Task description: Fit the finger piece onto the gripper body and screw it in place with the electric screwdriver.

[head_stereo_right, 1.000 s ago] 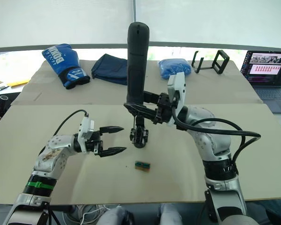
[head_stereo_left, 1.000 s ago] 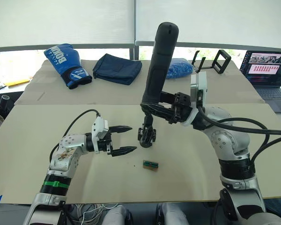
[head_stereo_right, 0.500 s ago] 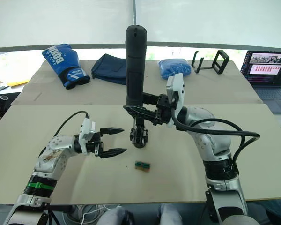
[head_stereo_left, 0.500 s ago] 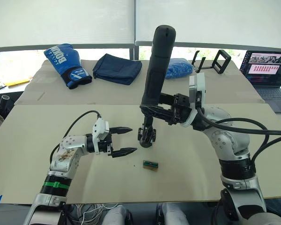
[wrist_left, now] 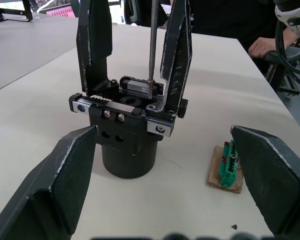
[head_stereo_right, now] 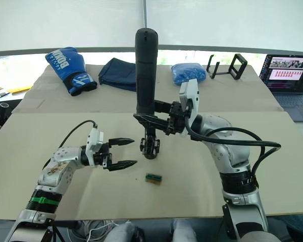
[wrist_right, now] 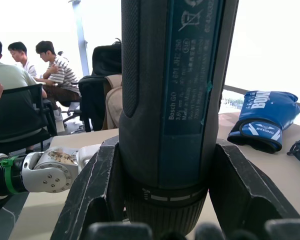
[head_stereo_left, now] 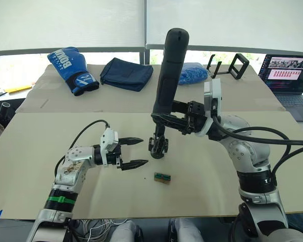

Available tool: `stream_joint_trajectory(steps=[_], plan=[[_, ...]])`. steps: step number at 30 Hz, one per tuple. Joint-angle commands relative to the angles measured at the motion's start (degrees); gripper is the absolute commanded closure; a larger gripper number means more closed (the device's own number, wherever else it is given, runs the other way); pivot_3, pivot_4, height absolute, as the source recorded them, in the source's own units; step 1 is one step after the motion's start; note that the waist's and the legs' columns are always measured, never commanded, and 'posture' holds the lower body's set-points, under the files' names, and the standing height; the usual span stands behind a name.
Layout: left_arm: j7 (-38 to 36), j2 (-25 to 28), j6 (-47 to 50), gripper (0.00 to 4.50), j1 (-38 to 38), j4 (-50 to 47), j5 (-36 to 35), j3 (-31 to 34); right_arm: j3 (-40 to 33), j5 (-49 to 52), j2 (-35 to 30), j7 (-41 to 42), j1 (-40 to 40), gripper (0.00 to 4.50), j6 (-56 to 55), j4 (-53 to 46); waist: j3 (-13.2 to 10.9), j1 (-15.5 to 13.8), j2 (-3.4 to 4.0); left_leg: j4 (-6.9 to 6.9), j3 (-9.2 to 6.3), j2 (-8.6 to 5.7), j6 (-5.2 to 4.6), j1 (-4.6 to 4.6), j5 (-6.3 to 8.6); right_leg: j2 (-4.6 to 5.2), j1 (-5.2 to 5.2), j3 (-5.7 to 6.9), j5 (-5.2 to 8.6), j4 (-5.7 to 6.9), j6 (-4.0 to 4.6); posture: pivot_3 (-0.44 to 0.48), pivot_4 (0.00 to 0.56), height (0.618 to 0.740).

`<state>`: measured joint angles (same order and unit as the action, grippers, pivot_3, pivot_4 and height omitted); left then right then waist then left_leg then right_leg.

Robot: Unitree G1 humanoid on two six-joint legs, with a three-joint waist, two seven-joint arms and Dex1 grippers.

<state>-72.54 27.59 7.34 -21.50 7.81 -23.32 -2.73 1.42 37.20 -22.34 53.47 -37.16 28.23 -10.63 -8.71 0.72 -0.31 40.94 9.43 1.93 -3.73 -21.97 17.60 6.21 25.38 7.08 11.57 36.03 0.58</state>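
Observation:
The gripper body (head_stereo_left: 158, 146) stands on the table, a black drum base with a bracket frame (wrist_left: 130, 135). Two black pointed fingers rise from it. The finger piece (wrist_left: 176, 50) is upright on the frame, right beside the thin metal bit (wrist_left: 152, 45), whose tip rests on the frame's top. My right gripper (head_stereo_left: 166, 117) is shut on the electric screwdriver (head_stereo_left: 169, 70), holding it nearly upright above the body; its fingers (wrist_right: 97, 195) clamp the barrel (wrist_right: 175, 100). My left gripper (head_stereo_left: 143, 152) is open just left of the body, touching nothing.
A small green-and-brown block (head_stereo_left: 162, 177) lies in front of the body. At the back of the table are a blue boxing glove (head_stereo_left: 72, 69), a dark cloth (head_stereo_left: 126, 73), a blue bag (head_stereo_left: 193, 74), black stands (head_stereo_left: 231, 65) and a laptop (head_stereo_left: 288, 75).
The screwdriver's top has tipped slightly to the left, standing a little more upright. My left gripper has edged a little lower and toward the gripper body, still open.

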Motion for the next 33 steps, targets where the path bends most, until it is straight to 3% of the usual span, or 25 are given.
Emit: stream_joint_trajectory(steps=[1, 33], plan=[[-0.1, 0.2, -1.4, 0.00, 0.2, -1.6, -0.1, 0.0, -0.8, 0.9, -0.2, 0.1, -0.4, 2.57, -0.3, -2.2, 0.0, 0.0, 0.00, 0.00, 0.00, 0.00, 0.00, 0.00, 0.00, 0.00, 0.00, 0.00, 0.00, 0.00, 0.00, 0.000, 0.150, 0.740], [0.0, 0.0, -1.7, 0.00, 0.7, -1.9, -0.1, -0.3, -0.3, -1.1, 0.1, -0.1, 0.3, 2.57, -0.6, -1.8, 0.0, 0.0, 0.00, 0.00, 0.00, 0.00, 0.00, 0.01, 0.00, 0.00, 0.00, 0.00, 0.00, 0.00, 0.00, 0.000, 0.150, 0.740]])
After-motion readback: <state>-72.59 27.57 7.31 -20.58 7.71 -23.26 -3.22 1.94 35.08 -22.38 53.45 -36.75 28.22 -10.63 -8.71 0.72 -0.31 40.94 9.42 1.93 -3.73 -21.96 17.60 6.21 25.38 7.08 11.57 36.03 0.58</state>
